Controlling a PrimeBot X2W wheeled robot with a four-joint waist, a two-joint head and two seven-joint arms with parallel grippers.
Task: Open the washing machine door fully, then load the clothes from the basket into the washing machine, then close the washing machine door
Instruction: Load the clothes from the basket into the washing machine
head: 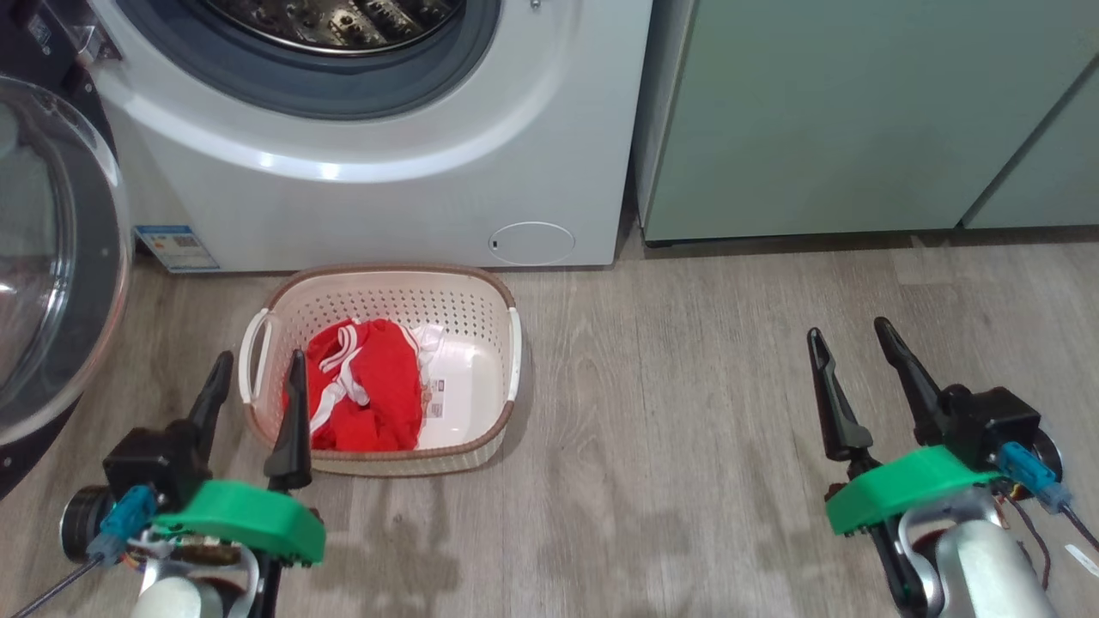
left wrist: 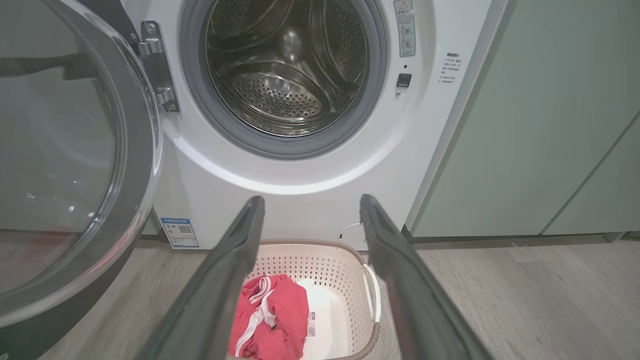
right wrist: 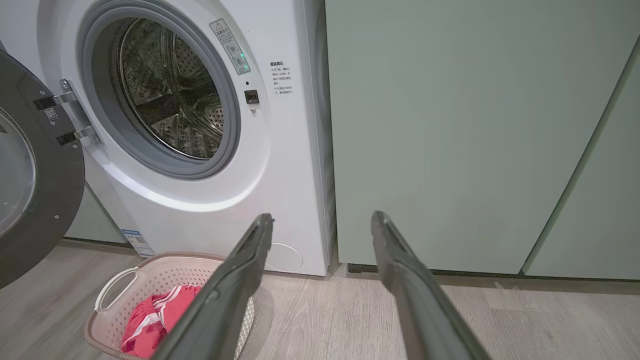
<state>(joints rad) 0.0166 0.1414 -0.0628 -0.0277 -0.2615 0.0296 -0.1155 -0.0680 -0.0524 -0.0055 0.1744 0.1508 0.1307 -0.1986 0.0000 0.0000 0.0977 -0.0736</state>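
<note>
The white washing machine stands ahead with its steel drum exposed. Its door hangs swung wide to the left. On the floor before the machine sits the cream basket, holding red clothes with white stripes in its left half. My left gripper is open, at the basket's front left corner. Far right over bare floor, my right gripper is open and holds nothing.
Pale green cabinets stand to the right of the machine. Wood-look floor stretches between the basket and my right arm. The open door juts out at the left.
</note>
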